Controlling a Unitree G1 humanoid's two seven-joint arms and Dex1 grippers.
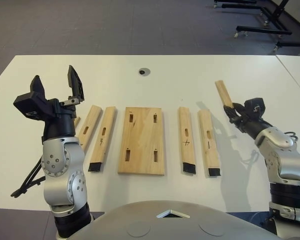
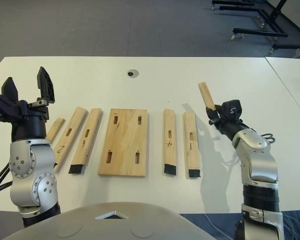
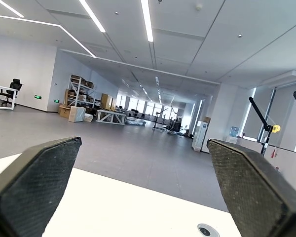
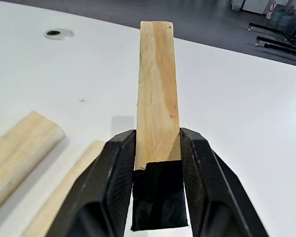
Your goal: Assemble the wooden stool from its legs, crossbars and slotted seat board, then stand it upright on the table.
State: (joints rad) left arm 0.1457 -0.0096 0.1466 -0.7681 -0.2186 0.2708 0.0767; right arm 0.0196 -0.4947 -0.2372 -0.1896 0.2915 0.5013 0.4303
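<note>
Left eye view: four pale slotted wooden legs (image 1: pixel 103 137) flank one rectangular seat board (image 1: pixel 141 140), well inside the desk (image 1: pixel 190 75) edges; right gripper (image 1: pixel 232 110) clamps one black-taped bar (image 1: pixel 223 92); left gripper (image 1: pixel 56 86) gapes.

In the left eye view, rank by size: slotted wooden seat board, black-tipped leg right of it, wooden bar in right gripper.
Slotted wooden seat board
Black-tipped wooden leg
Wooden bar in right gripper, though its gripped end is hidden

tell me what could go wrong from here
1. The right gripper pinches the wooden piece only near its black-taped end, so it may pivot or slip under load.
2. The seat board lies loose while the left gripper hovers open above the table; pushing could slide it.
3. Two legs lie between piece and board and might get knocked.
</note>
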